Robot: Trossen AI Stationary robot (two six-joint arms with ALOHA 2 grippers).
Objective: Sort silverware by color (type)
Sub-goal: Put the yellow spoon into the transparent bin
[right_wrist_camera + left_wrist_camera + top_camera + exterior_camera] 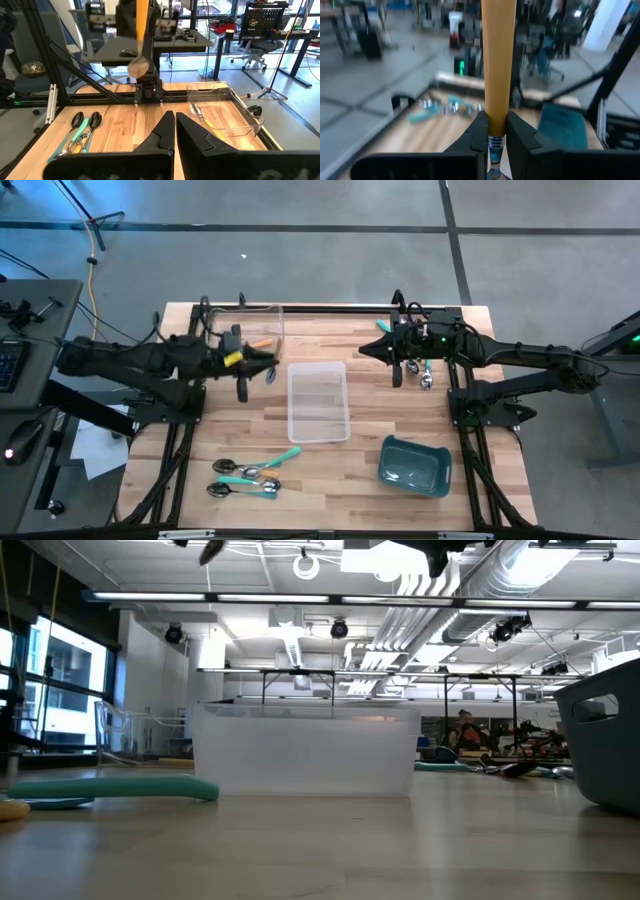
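Note:
My left gripper [496, 131] is raised over the table's left side [268, 366], pointing level and shut on an orange-handled spoon [497, 60]. In the right wrist view that spoon [139, 45] stands upright, bowl down. Another orange spoon [202, 116] lies in the clear tray [247, 326] at the far left. Three spoons with teal and green handles [246, 476] lie on the wood at the near left. More spoons [423, 374] lie under my right arm. My right gripper [174, 126] is shut and empty, held high at the far right [372, 350]. My left gripper pinches the spoon's orange handle at its lower end [496, 125], just above the metal neck, between its two fingers. The fingers come in level and lie across the handle. The spoon is upright and lifted clear, its handle up and its bowl [138, 66] hanging below.
A second clear tray [318, 402] stands at the table's middle. A teal bin [413, 465] sits at the near right. Black frame rails run along the table's far edge and sides.

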